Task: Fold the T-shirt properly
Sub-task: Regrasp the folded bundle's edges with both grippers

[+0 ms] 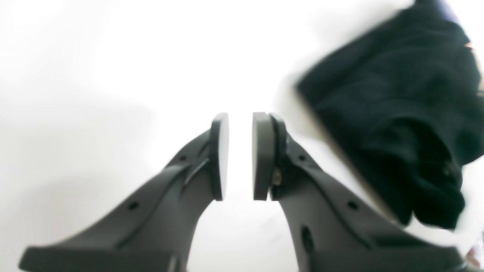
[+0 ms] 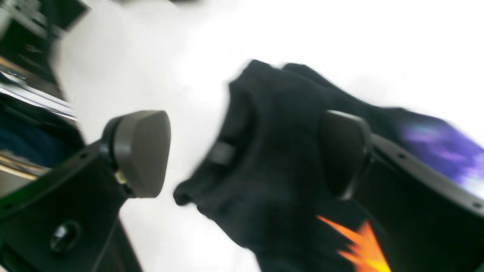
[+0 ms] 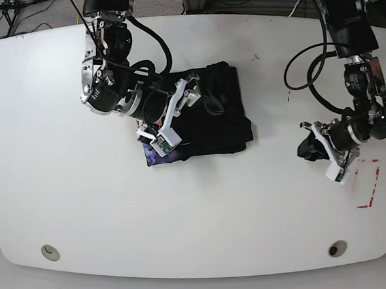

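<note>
White tabletop (image 3: 66, 211), black T-shirt (image 3: 218, 120) bunched mid-surface.
Your right end effector (image 2: 242, 155) gaped over limp cloth; you'd pinch a hem. Left end effector (image 1: 240, 156) stood slightly parted, empty.

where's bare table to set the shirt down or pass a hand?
Bare: the white oval table along its whole near edge, its far left, and the strip between the black soft-fabric T-shirt and the left gripper. Crowded: the centre, where the open right gripper hangs over the shirt; the red tape marks sit near the left arm.

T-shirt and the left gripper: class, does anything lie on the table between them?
Nothing visible does. Only bare white table separates the left gripper from the bunched T-shirt; the right gripper sits open over the shirt.
</note>
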Motion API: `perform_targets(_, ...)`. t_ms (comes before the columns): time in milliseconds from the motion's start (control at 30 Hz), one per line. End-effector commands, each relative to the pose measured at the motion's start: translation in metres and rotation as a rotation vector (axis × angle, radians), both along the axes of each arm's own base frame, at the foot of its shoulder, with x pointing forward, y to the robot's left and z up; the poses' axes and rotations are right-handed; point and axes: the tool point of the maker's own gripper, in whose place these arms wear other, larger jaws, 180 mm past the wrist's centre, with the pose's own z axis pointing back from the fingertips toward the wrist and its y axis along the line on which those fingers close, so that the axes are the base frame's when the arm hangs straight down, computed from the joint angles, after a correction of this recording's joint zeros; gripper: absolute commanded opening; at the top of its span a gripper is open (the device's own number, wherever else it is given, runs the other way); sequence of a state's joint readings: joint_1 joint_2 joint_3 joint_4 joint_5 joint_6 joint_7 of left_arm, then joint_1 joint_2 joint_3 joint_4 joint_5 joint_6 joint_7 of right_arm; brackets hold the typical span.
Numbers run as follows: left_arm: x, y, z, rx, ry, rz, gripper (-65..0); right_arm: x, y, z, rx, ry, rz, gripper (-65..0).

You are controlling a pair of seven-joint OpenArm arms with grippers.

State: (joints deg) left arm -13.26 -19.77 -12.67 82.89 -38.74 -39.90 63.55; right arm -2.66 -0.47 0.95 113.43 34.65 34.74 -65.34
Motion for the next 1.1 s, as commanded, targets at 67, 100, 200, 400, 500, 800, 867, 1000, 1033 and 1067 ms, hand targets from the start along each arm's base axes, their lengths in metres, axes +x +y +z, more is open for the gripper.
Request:
perform_targets(67, 0.008, 0.005, 0.019, 0.005, -0.058, -0.011, -54.3, 0.007, -0.009, 0.013, -0.015, -0.064, 0.0, -6.7)
perform_targets(100, 0.004, 0.005, 0.015, 0.006, -0.047, -0.01, -54.3, 0.007, -0.012, 0.012, -0.024, -0.064, 0.0, -6.7)
perform_targets(200, -0.004, 0.006, 0.004, 0.029, -0.015, -0.018, -54.3, 0.006, -0.015, 0.008, -0.037, -0.057, 0.0, -6.8)
perform_targets(400, -0.013, -0.022, 0.0, 0.083, -0.01, -0.13, -54.3, 0.011, -0.025, 0.007, -0.041, -0.058, -0.035, -6.8)
perform_targets(500, -0.034, -0.053, -0.008, 0.102, -0.003, -0.233, -54.3, 0.019, -0.034, 0.01, -0.054, -0.09, -0.078, -8.1)
perform_targets(800, -0.083, -0.149, 0.014, 0.085, -0.112, -0.521, -54.3, 0.059, -0.055, -0.002, -0.165, -0.152, -0.157, -33.6)
perform_targets(867, -0.093, -0.16, 0.013, 0.072, -0.11, -0.549, -54.3, 0.066, -0.059, -0.006, -0.174, -0.155, -0.171, -40.4)
perform_targets(1000, -0.113, -0.18, 0.002, 0.044, -0.072, -0.604, -54.3, 0.081, -0.066, -0.019, -0.187, -0.15, -0.191, -49.1)
perform_targets(1033, -0.116, -0.182, 0.001, 0.041, -0.068, -0.613, -54.3, 0.083, -0.066, -0.022, -0.18, -0.15, -0.195, -49.3)
perform_targets(1067, -0.118, -0.184, -0.001, 0.044, -0.064, -0.621, -54.3, 0.087, -0.066, -0.025, -0.173, -0.15, -0.2, -49.3)
